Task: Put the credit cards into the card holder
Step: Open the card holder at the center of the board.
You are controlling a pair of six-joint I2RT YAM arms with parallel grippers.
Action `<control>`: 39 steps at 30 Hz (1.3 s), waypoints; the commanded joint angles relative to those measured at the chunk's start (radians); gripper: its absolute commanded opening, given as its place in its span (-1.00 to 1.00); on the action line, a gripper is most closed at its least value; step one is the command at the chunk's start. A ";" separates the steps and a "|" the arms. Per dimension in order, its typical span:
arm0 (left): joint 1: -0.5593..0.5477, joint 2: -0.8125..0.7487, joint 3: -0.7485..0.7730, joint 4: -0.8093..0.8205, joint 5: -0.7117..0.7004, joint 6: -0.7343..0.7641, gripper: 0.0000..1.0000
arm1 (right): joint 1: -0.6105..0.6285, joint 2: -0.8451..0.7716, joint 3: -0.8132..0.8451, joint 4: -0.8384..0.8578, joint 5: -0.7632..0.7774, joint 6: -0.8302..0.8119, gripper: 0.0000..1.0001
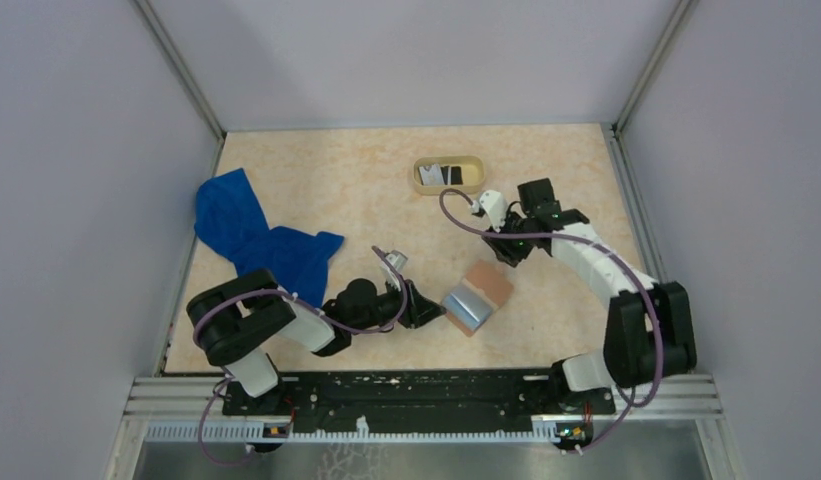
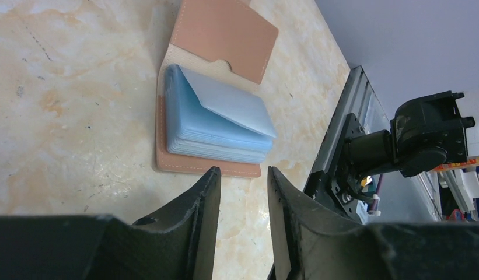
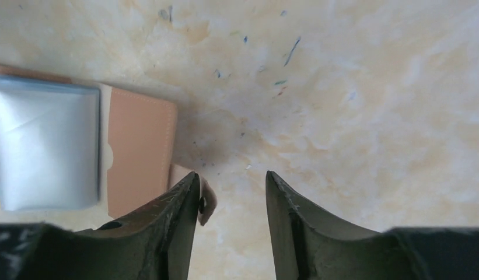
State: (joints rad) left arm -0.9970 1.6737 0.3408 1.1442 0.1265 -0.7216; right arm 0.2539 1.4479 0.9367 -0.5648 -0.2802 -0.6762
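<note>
Beige marbled desk (image 1: pixel 336 180), pale lilac walls (image 1: pixel 416 60). Left gripper (image 2: pixel 243 172) and right gripper (image 3: pixel 231 175) stand part-open, empty, the card holder (image 2: pixel 216 116) lying just before the left one.

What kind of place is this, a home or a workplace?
Probably a laboratory robot cell: plain lilac walls on aluminium posts enclose a small tabletop, with left arm and right arm bolted to a rail.

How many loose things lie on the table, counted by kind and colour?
Black credit card: 1
White credit card: 1
Card holder: 1
Oval tan tray: 1
Blue cloth: 1
Total: 5
</note>
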 commanded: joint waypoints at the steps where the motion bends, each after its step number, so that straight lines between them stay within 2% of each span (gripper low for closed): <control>1: -0.005 -0.004 0.018 -0.005 0.012 -0.027 -0.21 | -0.019 -0.219 0.016 0.087 -0.094 0.032 -0.05; 5: -0.005 0.020 0.049 -0.027 0.041 -0.016 -0.33 | -0.018 -0.351 -0.003 0.072 -0.331 -0.027 0.10; 9: -0.005 0.060 0.083 -0.037 0.066 -0.013 -0.37 | -0.018 -0.411 0.001 -0.080 -0.696 -0.212 0.14; 12: -0.004 0.089 0.100 -0.037 0.077 -0.017 -0.40 | -0.002 -0.423 -0.026 -0.162 -0.849 -0.287 0.18; 14: -0.005 0.099 0.104 -0.033 0.078 -0.021 -0.43 | 0.038 -0.405 -0.065 -0.153 -0.810 -0.288 0.16; 17: -0.005 0.104 0.097 -0.029 0.067 -0.028 -0.46 | 0.083 -0.353 -0.144 -0.079 -0.632 -0.296 0.12; 19: -0.005 0.103 0.085 -0.023 0.050 -0.029 -0.46 | 0.089 -0.311 -0.205 0.010 -0.569 -0.239 0.11; 21: -0.005 0.100 0.069 -0.010 0.022 -0.026 -0.47 | 0.117 -0.264 -0.217 0.013 -0.510 -0.223 0.15; 23: -0.004 0.095 0.049 0.006 -0.019 -0.019 -0.47 | 0.151 -0.235 -0.213 0.041 -0.462 -0.145 0.91; 24: -0.005 0.091 0.036 0.021 -0.040 -0.019 -0.47 | 0.170 -0.227 -0.211 0.051 -0.442 -0.119 0.96; 31: -0.005 0.082 -0.051 0.137 -0.117 -0.056 -0.47 | 0.304 -0.153 -0.180 0.109 -0.154 0.026 0.97; 39: -0.006 0.099 -0.044 0.135 -0.106 -0.065 -0.46 | 0.389 -0.061 -0.148 0.105 -0.032 0.081 0.96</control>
State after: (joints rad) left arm -0.9974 1.7672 0.2943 1.2198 0.0299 -0.7734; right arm 0.5907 1.3754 0.7406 -0.4927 -0.4023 -0.6430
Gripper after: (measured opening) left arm 0.267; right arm 0.982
